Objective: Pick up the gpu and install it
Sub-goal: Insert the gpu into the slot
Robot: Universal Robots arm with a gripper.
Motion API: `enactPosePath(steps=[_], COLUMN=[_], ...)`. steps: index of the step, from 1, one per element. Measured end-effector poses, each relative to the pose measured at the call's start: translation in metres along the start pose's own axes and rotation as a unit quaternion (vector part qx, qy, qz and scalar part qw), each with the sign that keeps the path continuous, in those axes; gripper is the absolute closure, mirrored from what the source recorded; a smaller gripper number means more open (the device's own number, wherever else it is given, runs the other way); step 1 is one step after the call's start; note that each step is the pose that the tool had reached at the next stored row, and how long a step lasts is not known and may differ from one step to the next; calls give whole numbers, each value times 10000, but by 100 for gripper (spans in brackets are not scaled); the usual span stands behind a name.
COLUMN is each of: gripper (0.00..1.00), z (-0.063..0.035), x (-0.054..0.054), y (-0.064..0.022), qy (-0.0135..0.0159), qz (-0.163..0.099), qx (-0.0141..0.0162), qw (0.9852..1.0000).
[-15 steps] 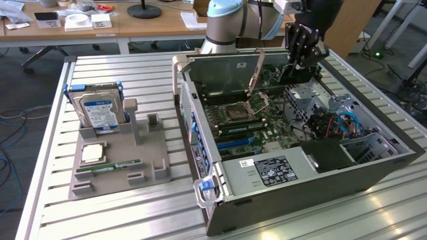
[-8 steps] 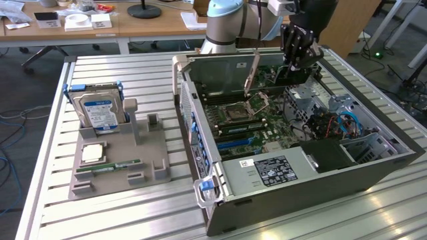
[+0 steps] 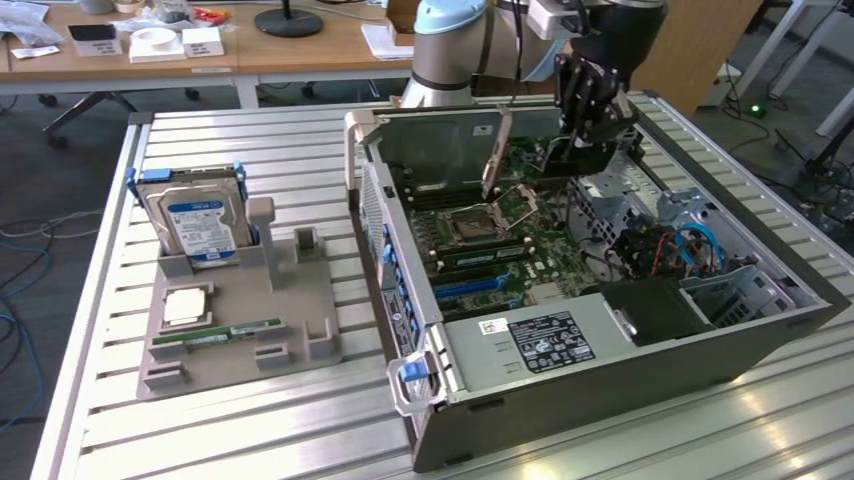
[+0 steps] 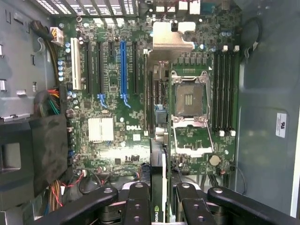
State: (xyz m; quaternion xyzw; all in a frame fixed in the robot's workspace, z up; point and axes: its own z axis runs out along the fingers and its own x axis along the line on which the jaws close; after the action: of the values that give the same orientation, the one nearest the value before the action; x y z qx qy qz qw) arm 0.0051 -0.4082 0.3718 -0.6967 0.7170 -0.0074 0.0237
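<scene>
Slatted table point(image 3: 267, 430) is bearing a parts tray point(image 3: 314, 290) and an open case point(image 3: 641, 370). Over the motherboard point(image 4: 112, 93) the gripper point(image 3: 587, 125) is hanging, its fingers point(image 4: 138, 206) clamping the gpu point(image 4: 159, 173) (edge-on in the wrist view), beside the CPU socket point(image 4: 190, 101).

- The gpu point(image 4: 158, 164) shows edge-on in the wrist view. Its faces cannot be made out, and its held end runs off the picture's edge between the gripper point(image 4: 161, 186) fingers.
- The arm point(image 3: 454, 40) is cut off by the exterior view's upper edge.
- The power supply label point(image 3: 550, 340) print is too small to read.
- The hard drive point(image 3: 198, 215) has its lower end hidden in the grey holder point(image 3: 234, 300).
</scene>
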Motion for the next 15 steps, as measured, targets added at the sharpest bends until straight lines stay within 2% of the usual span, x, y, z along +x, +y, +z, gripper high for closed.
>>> enactPosePath(steps=[10, 15], gripper=[74, 74], z=[33, 73], x=[174, 223], y=[70, 102], qy=[-1, -3], qz=[-16, -26], qx=[7, 12], qw=[10000, 10000])
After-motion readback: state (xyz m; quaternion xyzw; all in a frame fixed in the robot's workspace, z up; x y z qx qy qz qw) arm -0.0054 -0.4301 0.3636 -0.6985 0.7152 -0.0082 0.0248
